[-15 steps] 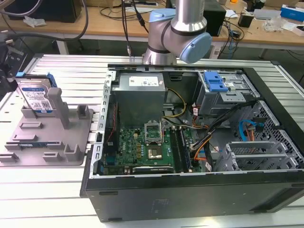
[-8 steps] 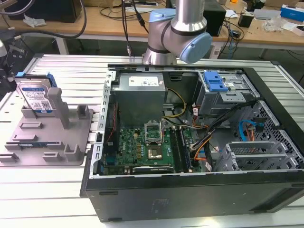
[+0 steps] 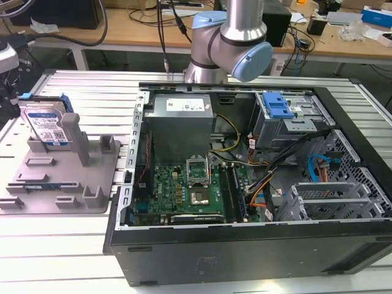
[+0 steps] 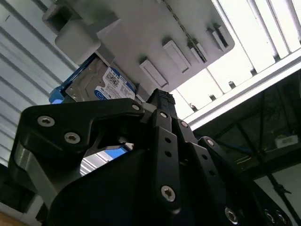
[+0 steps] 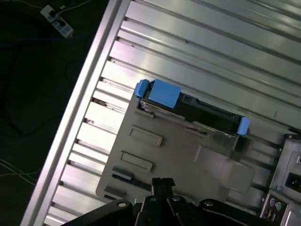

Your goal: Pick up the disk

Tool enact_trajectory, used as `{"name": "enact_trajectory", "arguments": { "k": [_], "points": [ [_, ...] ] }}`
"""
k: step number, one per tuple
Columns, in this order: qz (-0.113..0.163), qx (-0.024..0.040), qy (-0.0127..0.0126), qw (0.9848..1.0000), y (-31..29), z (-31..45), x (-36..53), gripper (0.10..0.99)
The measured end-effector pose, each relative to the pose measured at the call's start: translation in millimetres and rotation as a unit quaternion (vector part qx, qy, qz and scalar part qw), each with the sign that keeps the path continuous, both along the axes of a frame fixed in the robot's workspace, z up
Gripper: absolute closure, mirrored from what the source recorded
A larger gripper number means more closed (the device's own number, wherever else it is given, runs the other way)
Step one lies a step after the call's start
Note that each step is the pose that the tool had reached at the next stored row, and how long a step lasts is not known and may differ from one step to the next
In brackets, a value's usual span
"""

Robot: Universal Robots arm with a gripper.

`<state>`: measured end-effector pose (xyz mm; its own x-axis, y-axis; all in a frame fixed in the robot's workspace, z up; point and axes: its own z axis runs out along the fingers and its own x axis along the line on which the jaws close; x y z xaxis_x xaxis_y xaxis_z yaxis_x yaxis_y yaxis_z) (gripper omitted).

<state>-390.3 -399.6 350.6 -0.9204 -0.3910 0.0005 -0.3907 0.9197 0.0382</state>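
Disk on edge in fixture tray; tool apart, open or closed unclear; suggest straddling its flat faces squarely.

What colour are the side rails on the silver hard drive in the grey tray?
Blue plastic rails, clearest in the first wrist view.

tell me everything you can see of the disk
The disk is a flat silver metal-looking drive with a white-and-blue label and blue plastic side rails. It stands on edge, slightly tilted, in the grey fixture tray at the exterior view's left, braced by its upright posts. Only the tray touches it.
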Motion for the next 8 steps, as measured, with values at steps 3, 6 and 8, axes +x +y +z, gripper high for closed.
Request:
{"name": "enact_trajectory", "arguments": {
  "k": [3,6,8],
  "points": [
    [0.032,0.0000,0.0000,0.9995,0.0,0.0,0.0,0.980],
    [0.064,0.0000,0.0000,0.9980,0.0,0.0,0.0,0.973],
    [0.084,0.0000,0.0000,0.9965,0.0,0.0,0.0,0.851]
  ]
}}
